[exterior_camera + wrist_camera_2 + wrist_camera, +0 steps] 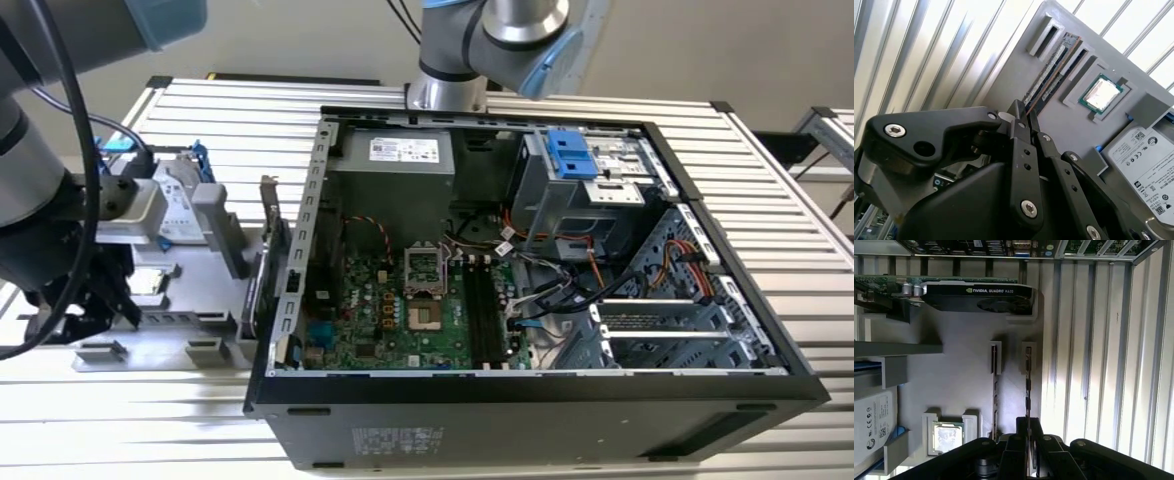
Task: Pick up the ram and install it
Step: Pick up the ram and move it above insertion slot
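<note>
Fingers (1021,432) of the gripper (1028,421) are clenched on the ram (1028,385). In both wrist views we see one black finger on each flat face of the stick, pads tight against the board. Grasp is near the middle of the ram. The rest of its length runs out on both sides of the fingers, and its ends are clear of the small raised slot blocks (1028,357) of the gray parts tray (954,375). Ram is held thin edge down, above the tray.

A 2nd stick (994,390) stands parallel just beside it in its own slot, apart from the fingers. Held ram is the one at the tray's rim, next to the bare slatted table (1104,365). Beyond the 2nd stick lies a CPU chip (947,436) in a square pocket, then a hard drive (871,422) w/ a white label. A graphics card (979,292) stands on edge across the tray, past the slot blocks.

We see the tray at the exterior view's left, just beside the open PC case (534,410), w/ the arm (40,190) low over the tray's near end. Motherboard (400,300) in the case carries long black slots (483,310), well apart from the gripper.
</note>
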`<state>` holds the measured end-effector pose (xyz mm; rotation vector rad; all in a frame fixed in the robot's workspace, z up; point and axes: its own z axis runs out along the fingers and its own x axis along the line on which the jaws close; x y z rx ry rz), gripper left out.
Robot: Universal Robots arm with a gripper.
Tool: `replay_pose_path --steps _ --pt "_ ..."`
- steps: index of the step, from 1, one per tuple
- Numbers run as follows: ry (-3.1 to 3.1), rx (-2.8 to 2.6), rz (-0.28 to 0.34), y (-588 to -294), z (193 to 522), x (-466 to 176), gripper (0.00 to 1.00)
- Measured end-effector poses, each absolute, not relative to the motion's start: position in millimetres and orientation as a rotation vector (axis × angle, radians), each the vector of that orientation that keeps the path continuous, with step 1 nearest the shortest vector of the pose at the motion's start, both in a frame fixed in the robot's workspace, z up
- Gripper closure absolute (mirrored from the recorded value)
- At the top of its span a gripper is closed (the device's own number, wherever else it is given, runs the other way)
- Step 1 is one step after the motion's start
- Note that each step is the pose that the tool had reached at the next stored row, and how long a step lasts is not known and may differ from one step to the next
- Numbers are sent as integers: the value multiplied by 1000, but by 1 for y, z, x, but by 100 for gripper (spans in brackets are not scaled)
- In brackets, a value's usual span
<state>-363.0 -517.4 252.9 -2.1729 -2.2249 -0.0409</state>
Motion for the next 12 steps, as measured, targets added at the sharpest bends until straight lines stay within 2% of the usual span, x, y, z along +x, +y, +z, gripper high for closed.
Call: replay_pose_path --steps 12 --pt "-2225 -2173 -41 -517 263 -363 100"
